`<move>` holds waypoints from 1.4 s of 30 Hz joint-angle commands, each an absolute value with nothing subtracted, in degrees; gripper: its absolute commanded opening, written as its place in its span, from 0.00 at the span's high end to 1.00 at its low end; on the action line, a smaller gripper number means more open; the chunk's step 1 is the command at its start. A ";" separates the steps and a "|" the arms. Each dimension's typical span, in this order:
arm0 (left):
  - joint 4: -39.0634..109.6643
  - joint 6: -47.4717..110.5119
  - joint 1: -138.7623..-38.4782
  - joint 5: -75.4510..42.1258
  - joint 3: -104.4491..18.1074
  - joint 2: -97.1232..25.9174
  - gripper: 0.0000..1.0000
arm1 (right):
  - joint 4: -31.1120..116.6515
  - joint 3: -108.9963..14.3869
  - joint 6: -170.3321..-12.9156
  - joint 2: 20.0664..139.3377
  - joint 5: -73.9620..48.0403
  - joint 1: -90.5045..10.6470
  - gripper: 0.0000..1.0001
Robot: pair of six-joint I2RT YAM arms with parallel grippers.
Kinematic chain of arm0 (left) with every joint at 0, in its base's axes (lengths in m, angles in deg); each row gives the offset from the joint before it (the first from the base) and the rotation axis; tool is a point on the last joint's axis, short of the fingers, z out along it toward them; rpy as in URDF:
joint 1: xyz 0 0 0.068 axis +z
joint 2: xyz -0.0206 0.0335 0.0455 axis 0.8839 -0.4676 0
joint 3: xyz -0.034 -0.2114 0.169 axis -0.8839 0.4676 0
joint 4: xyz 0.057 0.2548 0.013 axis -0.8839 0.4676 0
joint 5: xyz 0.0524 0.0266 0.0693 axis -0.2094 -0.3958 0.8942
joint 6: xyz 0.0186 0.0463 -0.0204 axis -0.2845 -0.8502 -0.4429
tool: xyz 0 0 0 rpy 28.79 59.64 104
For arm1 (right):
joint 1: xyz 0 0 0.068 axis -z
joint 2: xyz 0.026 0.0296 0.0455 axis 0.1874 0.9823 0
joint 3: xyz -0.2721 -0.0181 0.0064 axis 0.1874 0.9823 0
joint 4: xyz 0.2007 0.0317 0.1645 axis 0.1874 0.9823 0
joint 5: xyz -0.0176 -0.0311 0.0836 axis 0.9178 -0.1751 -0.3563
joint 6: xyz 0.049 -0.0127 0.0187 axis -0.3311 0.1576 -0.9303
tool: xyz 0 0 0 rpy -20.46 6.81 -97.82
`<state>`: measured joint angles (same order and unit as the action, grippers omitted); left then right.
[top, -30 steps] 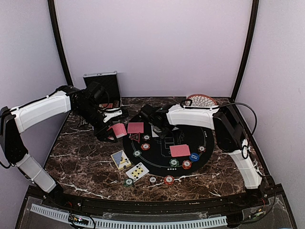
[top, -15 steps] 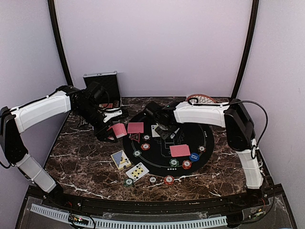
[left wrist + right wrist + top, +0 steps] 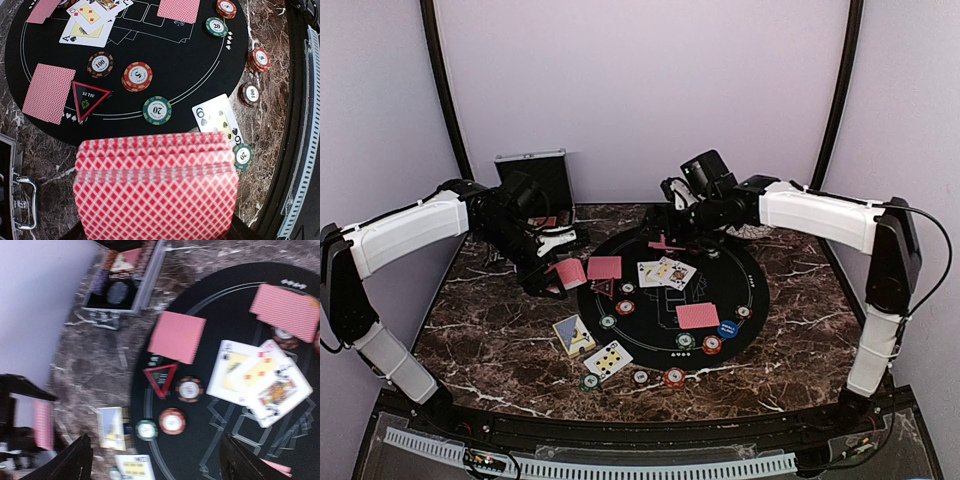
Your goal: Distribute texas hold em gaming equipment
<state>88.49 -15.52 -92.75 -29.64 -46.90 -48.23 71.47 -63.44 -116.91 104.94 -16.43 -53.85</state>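
From where I stand, the nearest things sit low in the overhead view. A loose face-up card and a card box lie on the marble surface (image 3: 790, 300) just off the black mat (image 3: 740, 290), with poker chips (image 3: 675, 377) scattered beside them.

At the middle of the mat is a trio of overlapped face-up cards (image 3: 665, 272). The red-edged triangle marker (image 3: 603, 289) lies to their left.

At the mat's left edge the left fingers (image 3: 552, 278) are clamped on a fanned deck of red-backed cards (image 3: 155, 185). Toward the top of the mat the right fingers (image 3: 672, 215) hang raised, splayed wide, with nothing between them.

I'd judge the next card has to come off that deck. To do it well:
- The right fingers should cross to the deck and pinch only the top card by a free edge while the left holds steady.
- They should then lay it flat in a bare patch, without nudging the trio or the chips.

A fair amount is hidden or hard to read:
- The left fingers are buried under the fan in their own wrist view, and I can't count the cards.
- The right wrist view is smeared, so the card faces are hard to read.
- A small pink shape beneath the right fingers may be another card, but I can't be sure.
- At the back left the silver case (image 3: 532, 172) stands open, its contents unclear.
- The woven dish (image 3: 748, 231) is mostly behind the right arm.
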 commanded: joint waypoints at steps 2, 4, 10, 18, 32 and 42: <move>89.14 -14.90 -92.53 -31.09 -47.90 -45.38 1.00 | 51.81 -59.48 -134.40 106.07 -40.18 -56.03 0.13; 88.96 -14.76 -92.53 -31.11 -47.91 -45.39 1.00 | 48.84 -58.58 -136.62 106.84 -42.29 -56.64 0.14; 88.22 -14.32 -92.53 -31.79 -48.27 -45.20 1.00 | 45.78 -59.17 -139.23 109.84 -45.34 -58.93 0.14; 88.27 -14.40 -92.51 -31.91 -48.50 -45.44 1.00 | 43.17 -59.62 -140.76 113.12 -47.32 -60.85 0.14; 88.60 -15.18 -92.53 -31.93 -49.59 -46.38 1.00 | 35.23 -65.16 -147.02 120.48 -50.24 -62.58 0.15; 88.62 -15.29 -92.53 -31.78 -48.87 -46.44 1.00 | 29.84 -69.05 -152.05 125.32 -52.33 -64.04 0.15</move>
<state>88.41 -14.56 -92.75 -30.49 -47.93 -48.23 34.12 -66.39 -149.95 123.50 -50.77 -63.03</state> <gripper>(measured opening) 0.678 0.853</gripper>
